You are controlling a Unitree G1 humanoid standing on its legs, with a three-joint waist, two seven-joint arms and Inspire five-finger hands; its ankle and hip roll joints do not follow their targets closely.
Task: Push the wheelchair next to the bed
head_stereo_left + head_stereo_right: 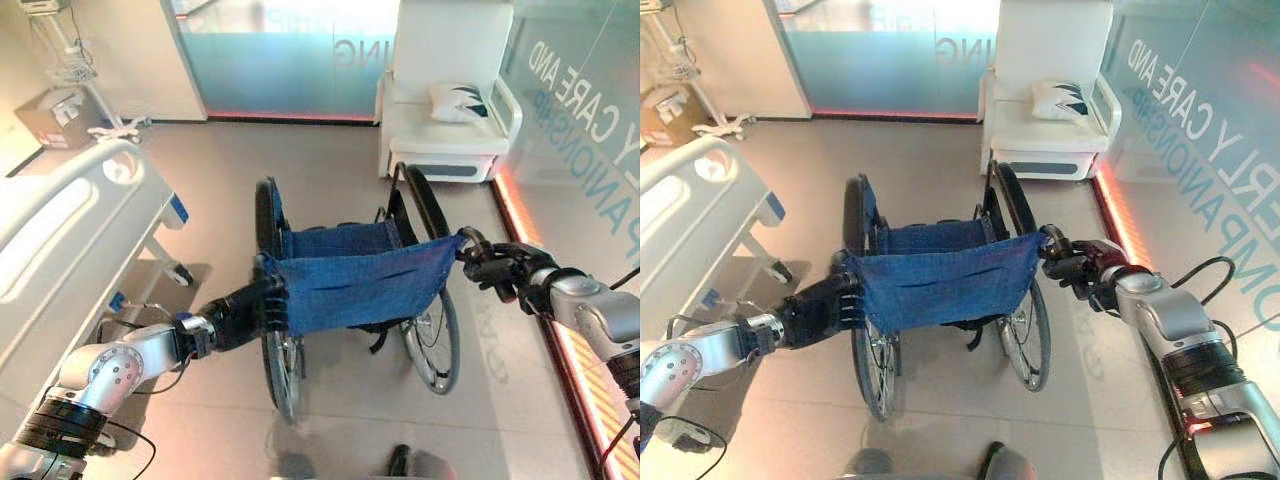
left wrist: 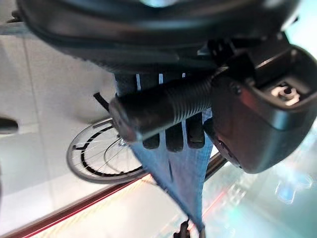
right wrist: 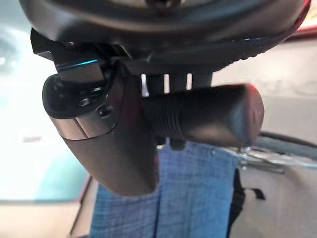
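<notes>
- the left hand reached forward from a bent arm, its fingers curled round the left push handle of the wheelchair.
- the right hand came in from the other side on a nearly level forearm and was wrapped round the right push handle, thumb across its ribbed grip.
- the wheelchair stood between the two hands, its blue backrest cloth stretched from one hand to the other, seat and big wheels beyond them.
- the bed lay beside the left arm, outward of the left hand; the near wheel stood just past that hand, apart from the bed frame.
- the head views alone gave the room: a white armchair with a cushion well beyond the right hand, and a glass wall on that hand's outer side.
- the left wrist view showed the fingertips closed under the grip, with a wheel rim past them.
- the right wrist view showed the grip's rounded end sticking out of the hand, blue cloth hanging behind it.
</notes>
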